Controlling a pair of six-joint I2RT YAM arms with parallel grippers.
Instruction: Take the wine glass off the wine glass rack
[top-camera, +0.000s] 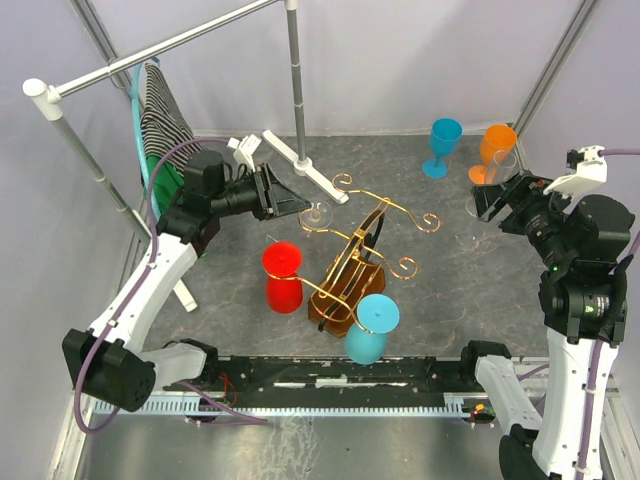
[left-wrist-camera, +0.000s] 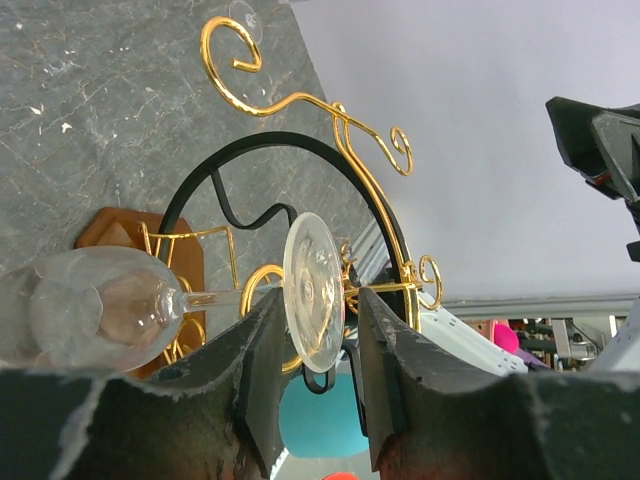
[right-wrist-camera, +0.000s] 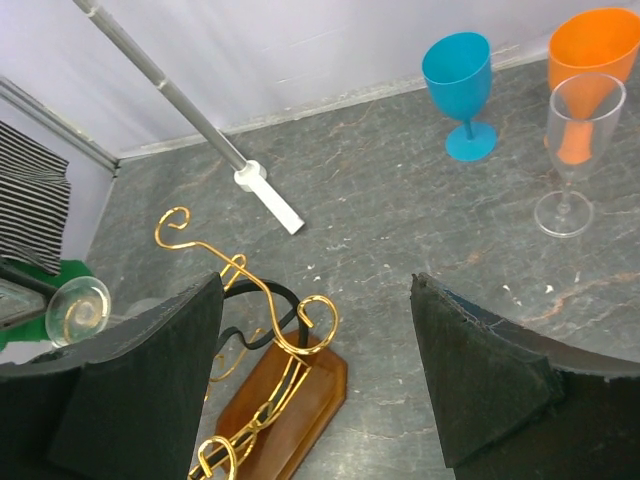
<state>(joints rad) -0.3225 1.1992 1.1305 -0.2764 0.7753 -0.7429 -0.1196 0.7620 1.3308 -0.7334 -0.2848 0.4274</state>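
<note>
The gold wire wine glass rack (top-camera: 362, 245) stands on its brown wooden base (top-camera: 345, 300) mid-table. It also shows in the right wrist view (right-wrist-camera: 285, 330). A clear wine glass (left-wrist-camera: 110, 305) hangs on a gold curl of the rack. Its round foot (left-wrist-camera: 313, 290) lies between my left gripper's fingers (left-wrist-camera: 262, 350), with a small gap at the far finger. My left gripper (top-camera: 300, 203) is open around that foot. A red glass (top-camera: 283, 277) and a cyan glass (top-camera: 371, 328) hang on the rack's near side. My right gripper (top-camera: 490, 197) is open and empty, above and right of the rack.
A blue glass (top-camera: 442, 146), an orange glass (top-camera: 497, 151) and a clear glass (right-wrist-camera: 575, 150) stand at the back right. The grey pole frame (top-camera: 295, 70) with white feet (top-camera: 305, 170) stands behind the rack. A striped cloth (top-camera: 160, 110) hangs at the back left.
</note>
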